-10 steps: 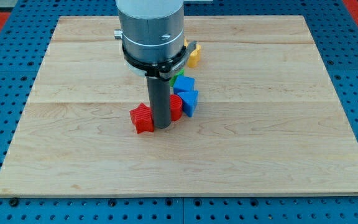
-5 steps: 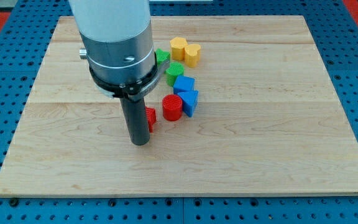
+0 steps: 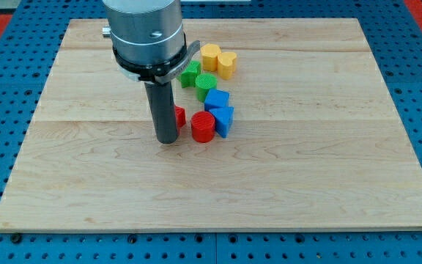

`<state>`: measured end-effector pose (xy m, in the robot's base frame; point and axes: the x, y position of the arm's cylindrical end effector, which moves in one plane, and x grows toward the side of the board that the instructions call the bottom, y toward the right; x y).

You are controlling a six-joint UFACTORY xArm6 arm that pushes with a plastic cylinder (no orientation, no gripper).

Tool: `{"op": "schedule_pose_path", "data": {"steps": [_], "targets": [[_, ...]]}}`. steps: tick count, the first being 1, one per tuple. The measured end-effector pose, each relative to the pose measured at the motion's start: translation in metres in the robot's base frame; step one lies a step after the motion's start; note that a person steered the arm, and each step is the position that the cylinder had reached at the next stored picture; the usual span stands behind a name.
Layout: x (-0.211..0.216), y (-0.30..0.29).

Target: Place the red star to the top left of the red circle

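The red circle (image 3: 203, 126) is a short red cylinder on the wooden board (image 3: 328, 161), just left of the blue blocks. The red star (image 3: 179, 116) sits at its upper left, mostly hidden behind my rod; only its right edge shows. My tip (image 3: 168, 139) rests on the board just below-left of the star and left of the red circle, touching or nearly touching the star.
Two blue blocks (image 3: 220, 111) sit right of the red circle. Two green blocks (image 3: 198, 76) lie above them, and two yellow blocks (image 3: 218, 60) at the top of the cluster. The arm's grey body (image 3: 143, 33) hides the upper left-centre of the board.
My tip has swung from right of the star to its left and below, then moved up. The red star has shifted up and right, now close to the red circle's upper left.
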<state>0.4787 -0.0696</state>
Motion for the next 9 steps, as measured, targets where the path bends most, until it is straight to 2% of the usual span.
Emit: {"op": "schedule_pose_path", "data": {"steps": [1,2,3,4,5,7,9], "targets": [[-0.001,-0.001],[-0.016,-0.029],[-0.06,-0.069],[-0.082,-0.086],[-0.077,-0.087],[-0.032,-0.089],[-0.044,-0.089]]}}
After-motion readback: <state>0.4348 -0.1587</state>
